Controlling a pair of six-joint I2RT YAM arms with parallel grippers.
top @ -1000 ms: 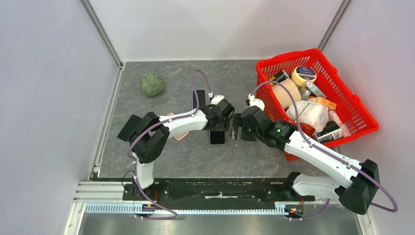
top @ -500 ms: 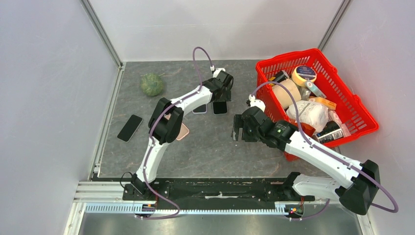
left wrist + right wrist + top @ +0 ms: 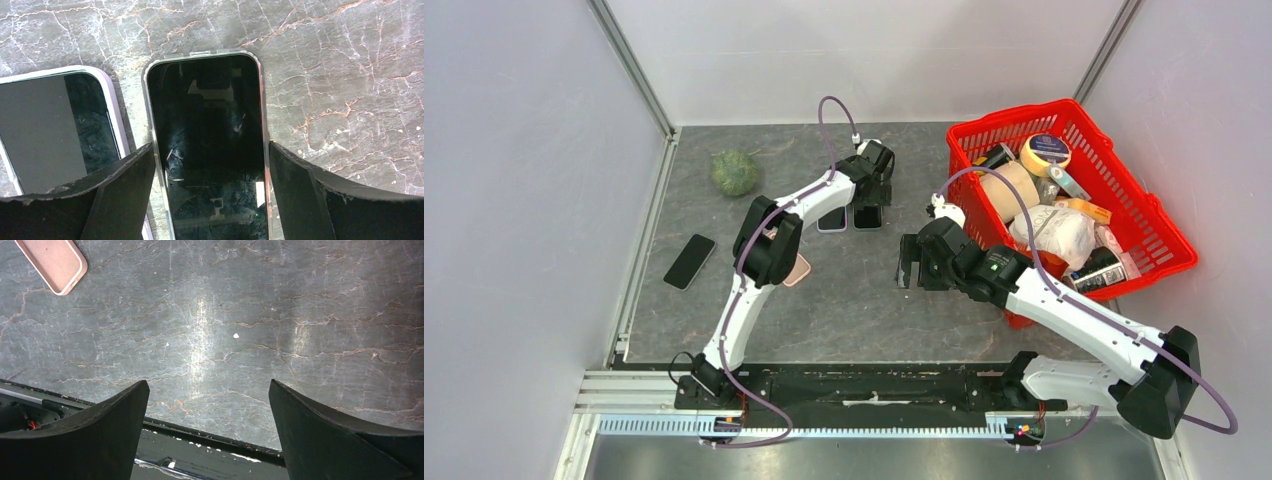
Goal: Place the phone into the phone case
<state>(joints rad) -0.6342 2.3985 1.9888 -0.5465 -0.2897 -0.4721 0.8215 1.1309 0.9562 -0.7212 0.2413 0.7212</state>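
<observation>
A black phone (image 3: pixel 207 125) with a clear rim around it lies flat on the grey stone table, and it also shows in the top view (image 3: pixel 867 217). My left gripper (image 3: pixel 210 150) straddles its middle, a finger against each long edge; in the top view the gripper (image 3: pixel 870 202) is stretched to the far middle. A second phone (image 3: pixel 55 130) with a pale lavender edge lies just left of it (image 3: pixel 832 219). A pink phone case (image 3: pixel 797 270) lies partly under the left arm and shows in the right wrist view (image 3: pixel 52 262). My right gripper (image 3: pixel 906 262) is open and empty over bare table (image 3: pixel 207 390).
A third black phone (image 3: pixel 689 261) lies near the left wall. A green ball (image 3: pixel 734 172) sits at the far left. A red basket (image 3: pixel 1014 114) full of groceries stands at the right, close behind the right arm. The table's front rail (image 3: pixel 210 437) is just under the right gripper.
The left arm swung from the table's middle to the far side with the black phone between its fingers, then shifted slightly left. The right arm barely moved.
</observation>
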